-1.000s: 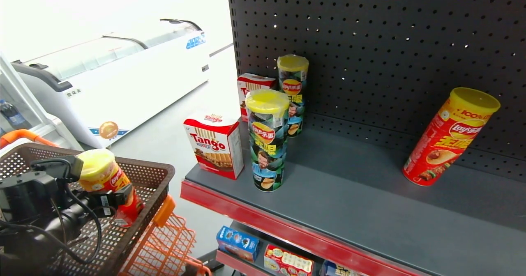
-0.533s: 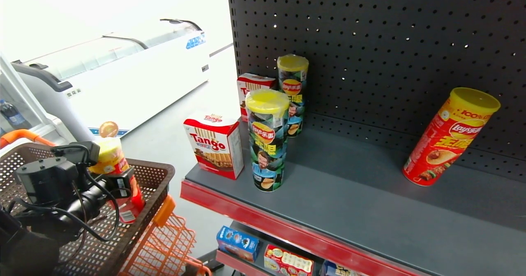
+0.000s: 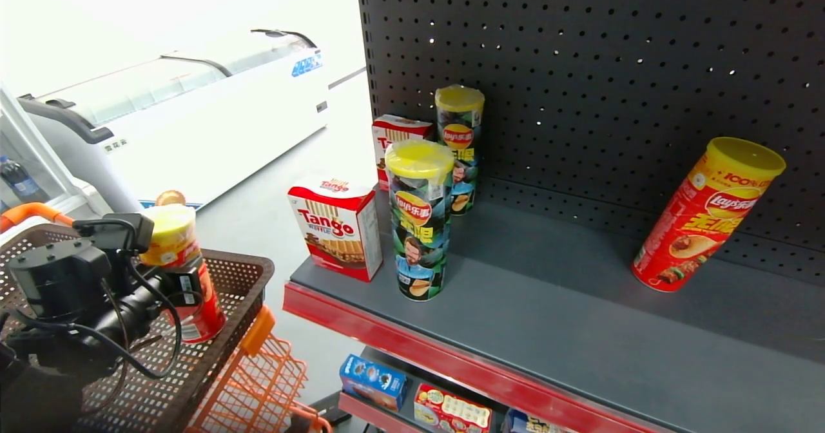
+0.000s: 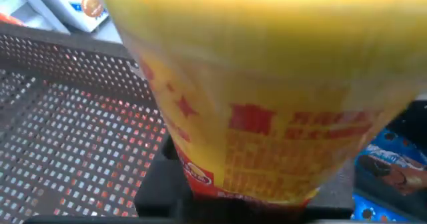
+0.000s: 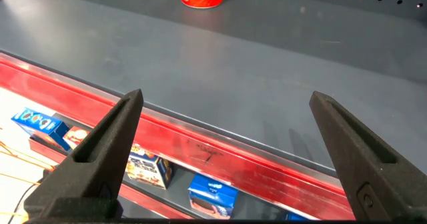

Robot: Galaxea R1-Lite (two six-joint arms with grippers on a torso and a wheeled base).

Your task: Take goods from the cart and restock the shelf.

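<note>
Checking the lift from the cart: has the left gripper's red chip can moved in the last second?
Yes. The red chip can, held by the left gripper, has risen and stands more upright against the cart basket rim.

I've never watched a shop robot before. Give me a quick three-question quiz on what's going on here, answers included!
1. True or false: the left gripper holds nothing.
2. How many green chip cans stand on the shelf? A) one B) two C) three
3. Fill in: the right gripper has its jaws ____.

Key
1. False: it is shut on a red chip can at the cart basket.
2. B: the front green chip can and the rear green chip can.
3. open
</note>
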